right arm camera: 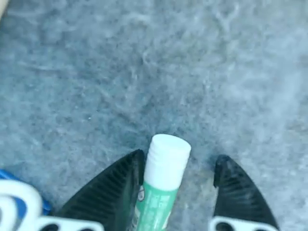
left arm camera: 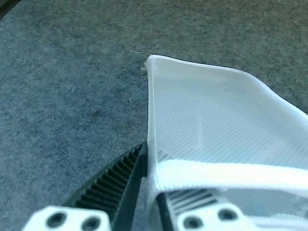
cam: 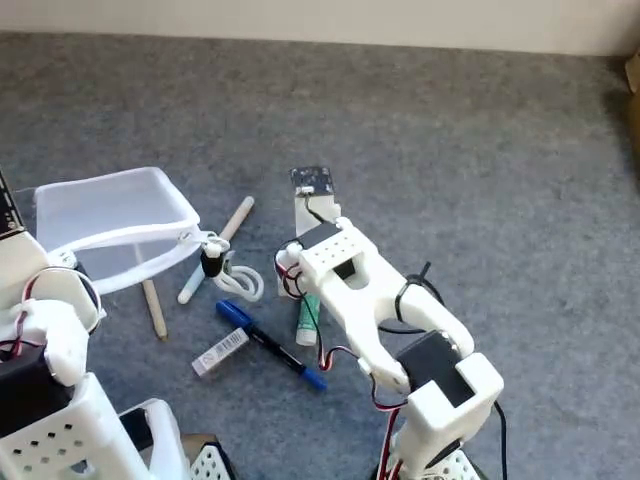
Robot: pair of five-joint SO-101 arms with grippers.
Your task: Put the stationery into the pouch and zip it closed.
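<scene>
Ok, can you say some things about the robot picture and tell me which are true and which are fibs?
1. The left tool is pinching the edge of the white pouch. True.
2. The right tool is shut tight on the blue pen. False: it is open, with the green glue stick between its fingers.
3. The blue pen is inside the pouch. False: it lies on the grey carpet, outside the pouch.
4. The glue stick has a white cap. True.
</scene>
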